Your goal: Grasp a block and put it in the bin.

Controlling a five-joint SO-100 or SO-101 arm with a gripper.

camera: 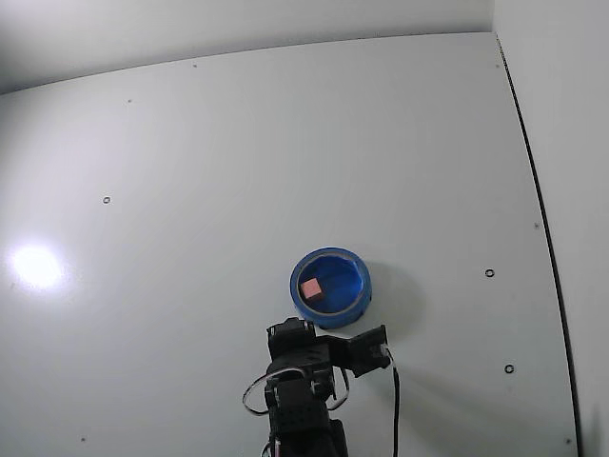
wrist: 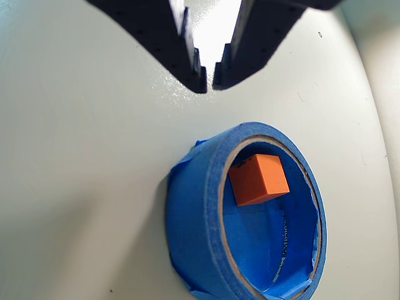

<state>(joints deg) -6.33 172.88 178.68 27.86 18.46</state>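
At the near edge of the fixed view, the dark arm (camera: 304,400) sits low over the pale bench (camera: 190,190), its hand (camera: 366,347) just short of the blue bin (camera: 330,288). In the wrist view the hand (wrist: 210,87) hangs above bare bench surface with its two toothed fingers (wrist: 187,59) drawn together at the tips, only a sliver of light between them, and nothing held. Just beyond it in the fixed view stands the bin (wrist: 206,219), which looks like a ring of blue tape with a blue floor. The block (wrist: 258,179) lies inside it, tilted against the inner wall; it reads orange in the wrist view and pinkish in the fixed view (camera: 310,287), where it sits left of the bin's centre. Farther back the bench runs empty apart from small dark marks and a bright glare spot (camera: 36,267) at the left. Judging by this, the drop is done and the hand is clear of the rim. What remains appears to be only a retreat to rest, lifting away without nudging the bin.
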